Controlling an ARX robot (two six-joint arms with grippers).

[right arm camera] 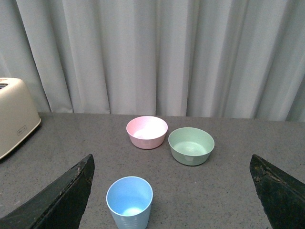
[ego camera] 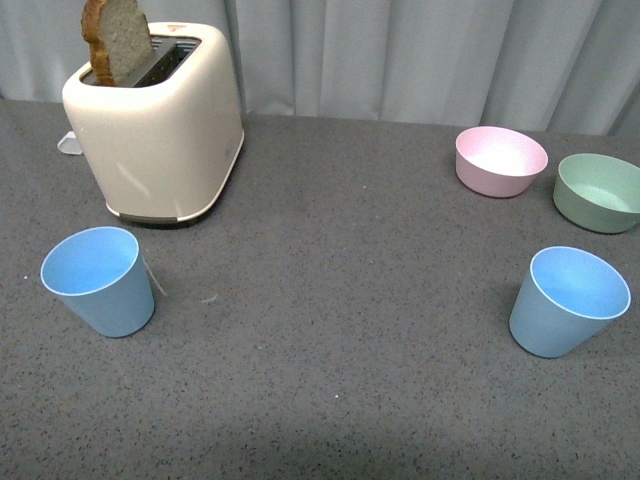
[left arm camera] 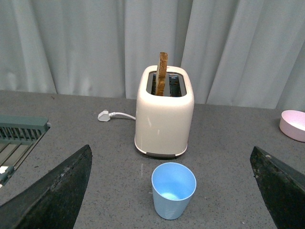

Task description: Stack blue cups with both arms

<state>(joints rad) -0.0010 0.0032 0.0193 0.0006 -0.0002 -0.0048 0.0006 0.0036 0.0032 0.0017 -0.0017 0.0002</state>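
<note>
Two light-blue cups stand upright and empty on the grey table. One cup [ego camera: 98, 279] is at the front left, the other cup [ego camera: 569, 300] at the front right, far apart. Neither arm shows in the front view. In the left wrist view the left cup [left arm camera: 173, 190] stands ahead of my open left gripper [left arm camera: 174, 210], between its black fingers [left arm camera: 52, 193], untouched. In the right wrist view the right cup [right arm camera: 129, 202] stands ahead of my open right gripper [right arm camera: 174, 210], nearer one finger [right arm camera: 57, 200], untouched.
A cream toaster [ego camera: 155, 125] with a bread slice [ego camera: 118, 40] stands behind the left cup. A pink bowl [ego camera: 500, 160] and a green bowl [ego camera: 598, 192] sit behind the right cup. A white plug [left arm camera: 105, 115] and a green rack [left arm camera: 19, 131] lie at the left.
</note>
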